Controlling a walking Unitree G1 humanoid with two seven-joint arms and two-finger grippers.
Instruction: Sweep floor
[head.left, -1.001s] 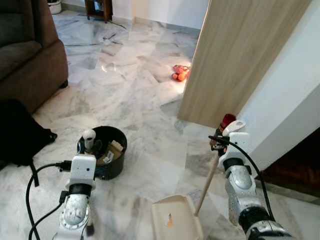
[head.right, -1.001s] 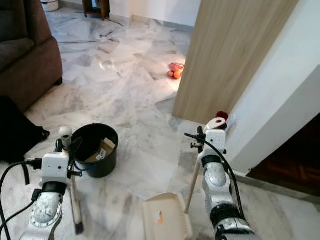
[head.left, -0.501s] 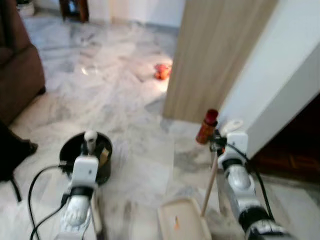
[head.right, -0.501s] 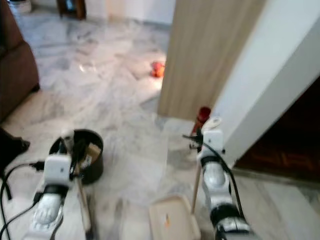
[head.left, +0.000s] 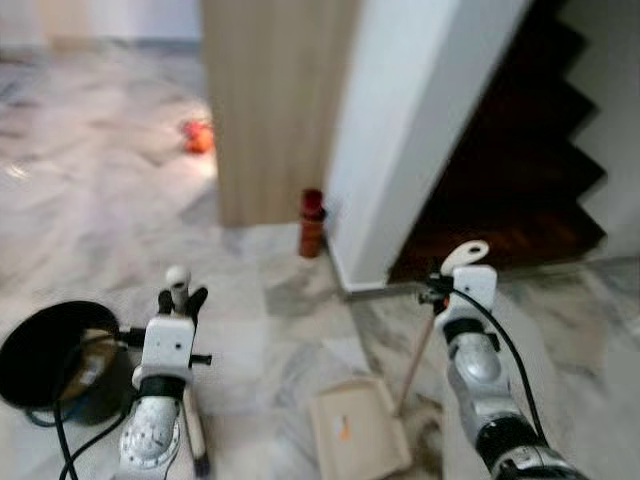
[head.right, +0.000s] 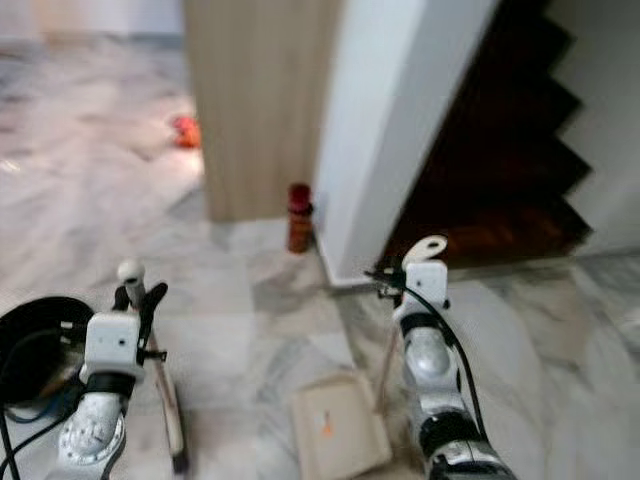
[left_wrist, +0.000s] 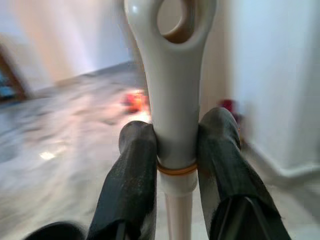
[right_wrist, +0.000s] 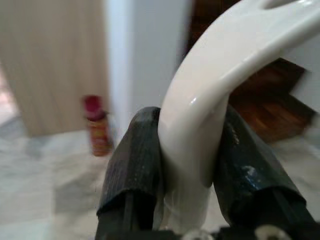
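Home interior, marble floor (head.left: 120, 200), wooden panel (head.left: 265, 90), dark wooden staircase (head.left: 520, 150), white wall (head.left: 400, 120)

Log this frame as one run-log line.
left gripper: shut on white broom handle | right gripper: shut on white dustpan handle | cream dustpan: on marble floor

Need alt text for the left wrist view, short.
The left pincer is shut on a white broom handle, one black finger on each side, just above an orange band. Behind, blurred: marble floor, an orange object and a white wall.
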